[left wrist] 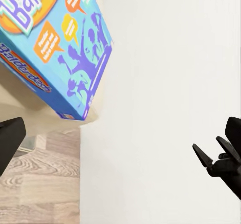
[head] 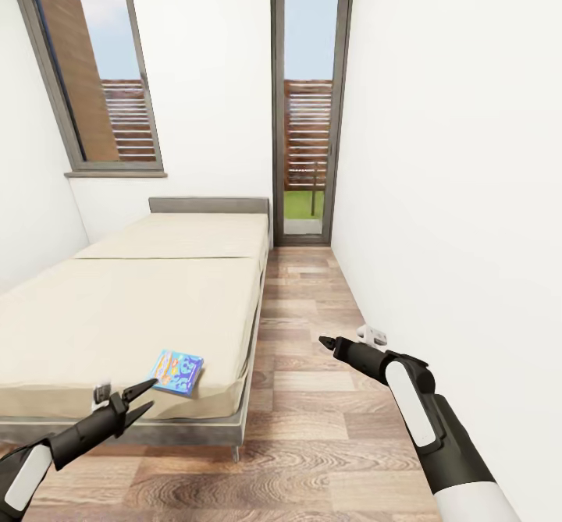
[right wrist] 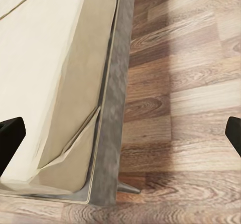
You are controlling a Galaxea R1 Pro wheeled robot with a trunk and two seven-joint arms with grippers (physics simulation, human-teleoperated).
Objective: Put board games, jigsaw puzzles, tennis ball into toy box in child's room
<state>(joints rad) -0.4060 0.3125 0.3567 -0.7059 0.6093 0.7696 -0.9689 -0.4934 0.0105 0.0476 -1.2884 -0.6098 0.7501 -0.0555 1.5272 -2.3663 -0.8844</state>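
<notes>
Window (head: 94, 69): far L wall, grey frame, slatted fence outside.
L gripper (head: 145, 399): low L in head view, over the near bed corner; fingers spread apart w/ nothing between. Upper finger tip just short of the game box edge, not touching as far as I can tell.
Bed (head: 133, 303): beige mattress on grey frame, runs along L wall to a grey headboard. In R wrist view the mattress corner (right wrist: 60, 108) and one frame leg show.
Board game (head: 176, 371): blue box w/ orange print, flat on mattress nr the foot-end corner, close to the floor-side edge. L wrist view shows it big (left wrist: 55, 43), blue w/ orange logo and speech bubbles, lying at the mattress edge.
Floor (head: 304, 428): wood planks between bed and R wall.
Glass door (head: 308, 101): far end, tall, grey frame; fence and grass beyond.
R gripper (head: 326, 343): mid-R, above floor, well apart from bed. R wrist view has its fingers at opposite edges of the view, so wide open, holding nothing.
R wall (head: 468, 155): plain white.
</notes>
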